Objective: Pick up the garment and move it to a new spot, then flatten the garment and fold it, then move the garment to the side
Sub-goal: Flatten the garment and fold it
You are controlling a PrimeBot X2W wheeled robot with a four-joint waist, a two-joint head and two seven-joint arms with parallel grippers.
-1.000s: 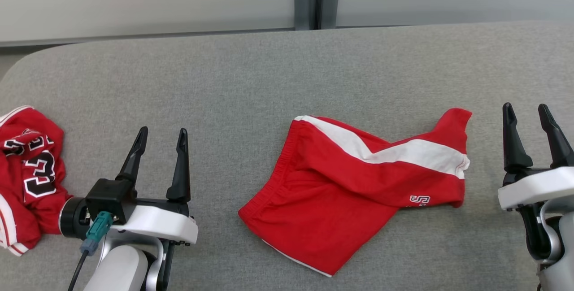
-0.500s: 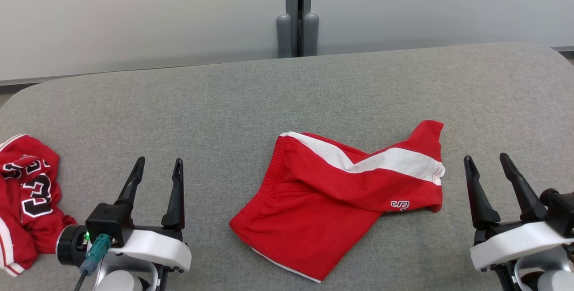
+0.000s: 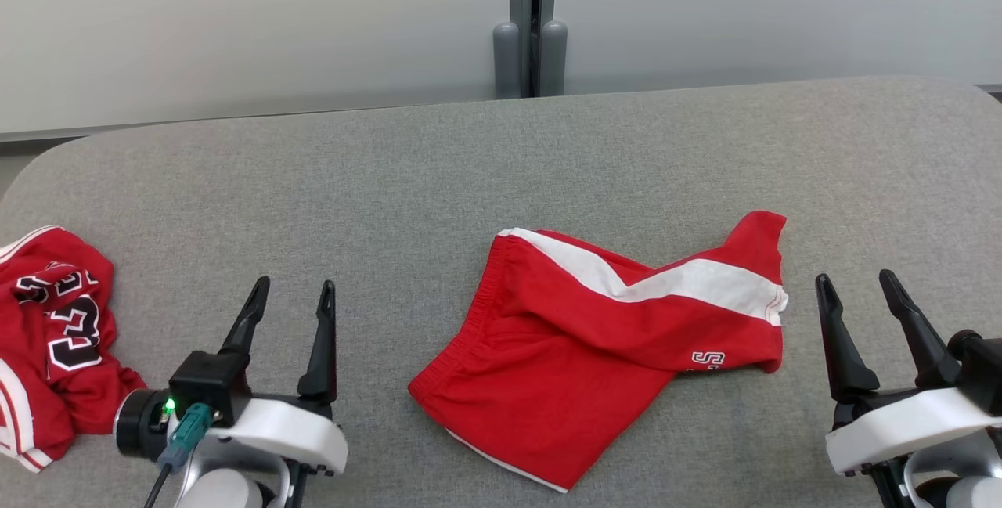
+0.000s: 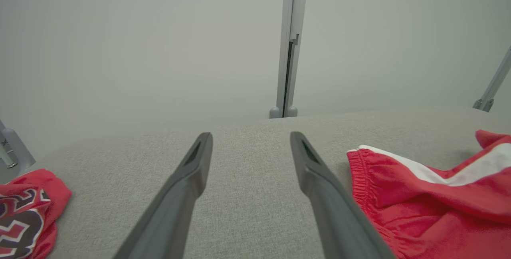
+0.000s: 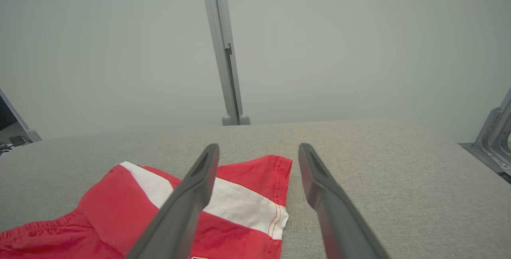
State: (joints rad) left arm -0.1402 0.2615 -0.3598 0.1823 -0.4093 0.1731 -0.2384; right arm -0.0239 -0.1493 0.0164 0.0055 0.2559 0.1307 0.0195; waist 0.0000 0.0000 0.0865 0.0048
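Garment (image 3: 579,367), red shorts with white-outlined "S" near hem

Everything is lit softly and evenly. Faint shadows are seen beside the red shorts (image 3: 595,351). In the wrist views the fingers (image 4: 175,207) are blurred up close.

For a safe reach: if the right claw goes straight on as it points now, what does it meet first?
Probably bare grey table, then the wall. The red shorts lie just left of the right claw; depth is unclear.
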